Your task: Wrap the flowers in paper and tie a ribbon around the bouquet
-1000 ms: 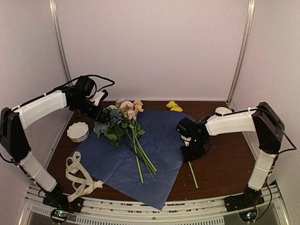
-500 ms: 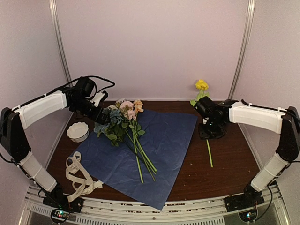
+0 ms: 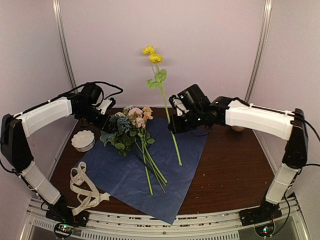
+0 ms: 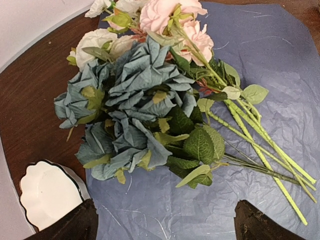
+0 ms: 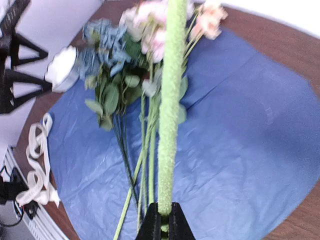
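The flowers (image 3: 131, 127) lie as a bunch on the dark blue paper (image 3: 170, 160), blooms at the far left and stems pointing to the near right. My right gripper (image 3: 173, 126) is shut on the stem of a separate yellow flower (image 3: 152, 55), which stands nearly upright above the paper. In the right wrist view the fuzzy green stem (image 5: 170, 100) runs up from the shut jaws of the right gripper (image 5: 162, 216). My left gripper (image 4: 162, 227) hovers open over the paper just beside the dusty-blue blooms (image 4: 135, 100), holding nothing. The cream ribbon (image 3: 85, 187) lies looped at the near left.
A white scalloped bowl (image 3: 83, 140) stands on the brown table left of the paper, close to the left gripper. A small white round thing (image 3: 238, 128) sits at the far right behind the right arm. White walls close the table off behind and at the sides.
The right arm has swung from the table's right side to over the paper, lifting the yellow flower from flat on the table to upright. The left arm and bunch have not moved.
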You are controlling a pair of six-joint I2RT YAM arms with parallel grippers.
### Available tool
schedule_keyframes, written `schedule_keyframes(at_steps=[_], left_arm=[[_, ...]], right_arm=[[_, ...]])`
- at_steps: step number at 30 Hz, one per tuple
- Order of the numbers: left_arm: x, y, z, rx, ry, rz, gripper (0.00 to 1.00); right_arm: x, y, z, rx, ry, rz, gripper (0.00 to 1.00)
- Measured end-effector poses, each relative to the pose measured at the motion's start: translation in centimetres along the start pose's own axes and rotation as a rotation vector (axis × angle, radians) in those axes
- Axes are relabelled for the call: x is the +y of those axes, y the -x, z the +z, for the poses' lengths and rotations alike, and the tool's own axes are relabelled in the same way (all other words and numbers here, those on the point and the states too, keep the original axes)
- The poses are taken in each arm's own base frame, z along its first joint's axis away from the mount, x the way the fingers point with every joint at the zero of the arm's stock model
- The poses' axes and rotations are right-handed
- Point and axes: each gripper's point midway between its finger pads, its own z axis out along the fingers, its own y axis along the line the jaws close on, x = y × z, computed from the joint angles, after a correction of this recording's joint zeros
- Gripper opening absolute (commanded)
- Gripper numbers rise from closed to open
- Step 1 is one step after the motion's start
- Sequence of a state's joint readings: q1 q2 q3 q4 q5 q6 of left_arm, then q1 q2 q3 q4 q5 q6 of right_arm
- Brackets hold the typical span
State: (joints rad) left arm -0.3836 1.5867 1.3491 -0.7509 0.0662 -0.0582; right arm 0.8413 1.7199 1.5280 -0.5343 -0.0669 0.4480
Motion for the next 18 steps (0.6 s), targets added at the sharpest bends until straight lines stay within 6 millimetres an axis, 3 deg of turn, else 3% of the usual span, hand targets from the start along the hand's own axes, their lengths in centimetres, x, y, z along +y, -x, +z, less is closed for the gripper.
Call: schedule_keyframes(at_steps=[2, 3, 5, 6, 8, 10, 13, 15, 18], left_arm=[[0.0, -0.1, 0.2, 0.007, 0.002, 0.001, 0.98], [0.1, -0.2, 0.3, 0.011, 0.002, 0.001, 0.98], [0.1, -0.4, 0.6, 0.021, 0.006, 0.003, 0.98], [0.2, -0.6, 0.8, 0.030, 0.007, 0.003, 0.98], [0.2, -0.9, 1.3, 0.048, 0.010, 0.003, 0.98], [0.3, -1.4, 1.8, 0.071, 0.012, 0.004, 0.98], [0.4, -2.2, 2.5, 0.107, 0.014, 0.004, 0.98], [0.5, -2.4, 2.6, 0.116, 0.019, 0.007, 0.98], [0.6, -2.4, 2.6, 0.119, 0.028, 0.008, 0.98]], right_arm=[[1.4, -2.7, 3.2, 0.097, 0.041, -0.015, 0.01], [2.1, -4.2, 4.8, 0.149, 0.064, -0.020, 0.08], [3.2, -6.8, 7.0, 0.251, 0.099, -0.025, 0.33], [3.4, -7.8, 7.9, 0.297, 0.102, -0.024, 0.44], [3.3, -8.8, 8.7, 0.352, 0.097, -0.033, 0.58], [2.8, -8.9, 8.4, 0.372, 0.079, -0.045, 0.70], [1.2, -7.7, 7.3, 0.360, 0.050, -0.050, 0.99], [-1.0, -5.8, 6.6, 0.328, 0.024, -0.014, 1.00], [-7.2, -1.9, 5.8, 0.263, -0.040, 0.074, 1.00]])
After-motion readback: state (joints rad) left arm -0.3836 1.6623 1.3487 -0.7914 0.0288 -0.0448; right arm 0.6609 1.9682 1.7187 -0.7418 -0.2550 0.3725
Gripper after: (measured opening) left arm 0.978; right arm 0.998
